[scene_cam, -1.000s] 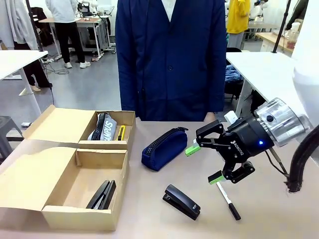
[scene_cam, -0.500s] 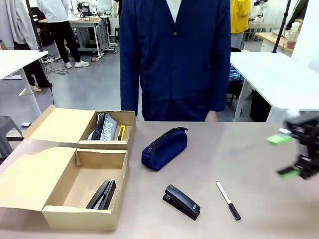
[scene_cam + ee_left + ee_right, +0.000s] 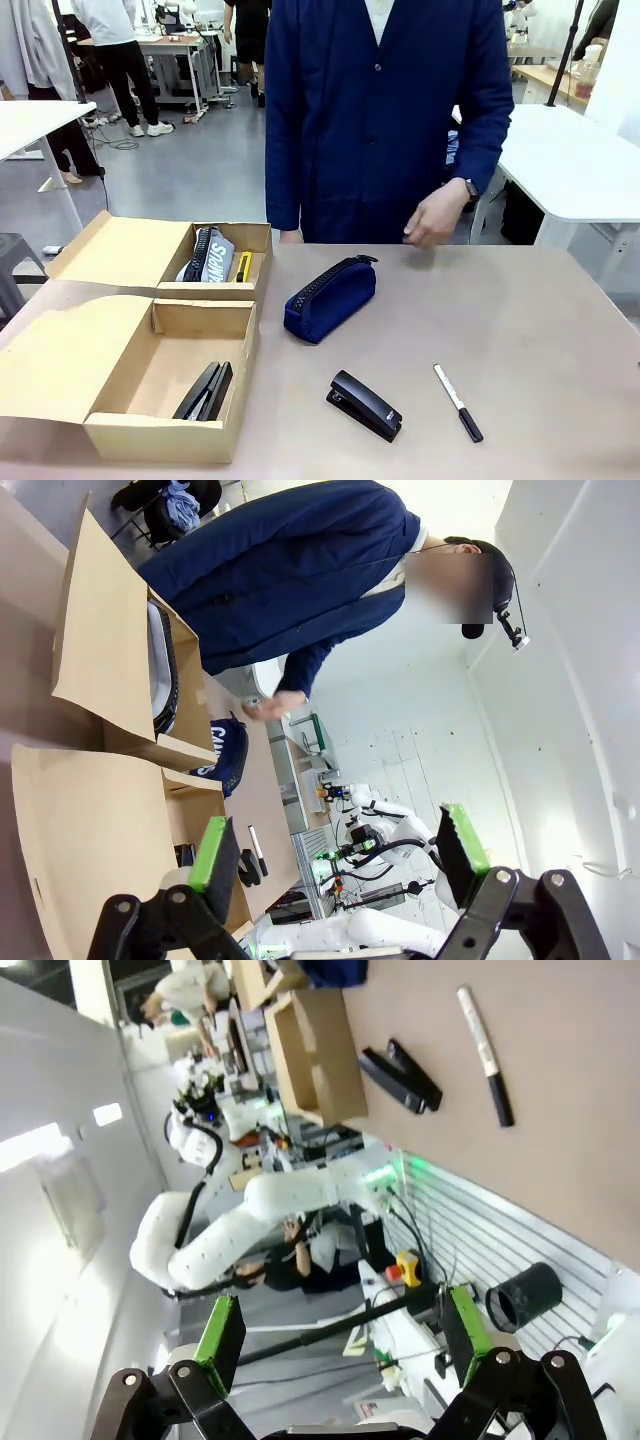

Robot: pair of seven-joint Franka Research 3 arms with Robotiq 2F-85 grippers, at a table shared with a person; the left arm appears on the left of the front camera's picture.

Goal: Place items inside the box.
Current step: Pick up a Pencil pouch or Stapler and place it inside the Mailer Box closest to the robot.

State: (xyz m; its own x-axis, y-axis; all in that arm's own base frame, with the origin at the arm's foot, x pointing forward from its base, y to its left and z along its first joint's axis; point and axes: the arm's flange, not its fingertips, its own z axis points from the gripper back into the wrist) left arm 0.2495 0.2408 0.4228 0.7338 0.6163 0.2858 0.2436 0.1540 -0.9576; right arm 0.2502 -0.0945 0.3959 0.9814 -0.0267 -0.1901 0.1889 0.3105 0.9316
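Observation:
On the table lie a navy zip pencil case (image 3: 330, 298), a black stapler (image 3: 366, 405) and a white marker with a black cap (image 3: 458, 402). The near cardboard box (image 3: 168, 436) holds black staplers (image 3: 204, 391). The far cardboard box (image 3: 216, 291) holds a grey case lettered "CAMPUS" (image 3: 210, 255) and a yellow-black utility knife (image 3: 243, 266). My left gripper (image 3: 338, 845) is open and holds nothing, off beside the boxes (image 3: 105, 630), with the pencil case (image 3: 228, 755) beyond. My right gripper (image 3: 340, 1328) is open and holds nothing, well away from the stapler (image 3: 400, 1075) and marker (image 3: 483, 1055).
A person in a dark blue coat stands at the table's far edge, one hand (image 3: 435, 220) held just above it. The flap lids (image 3: 65, 355) of both boxes lie open to the left. Bare tabletop (image 3: 540, 330) stretches on the right.
My right arm has pulled back to the right, off the table and out of the front view. The person has shifted right and brought a hand up over the far edge.

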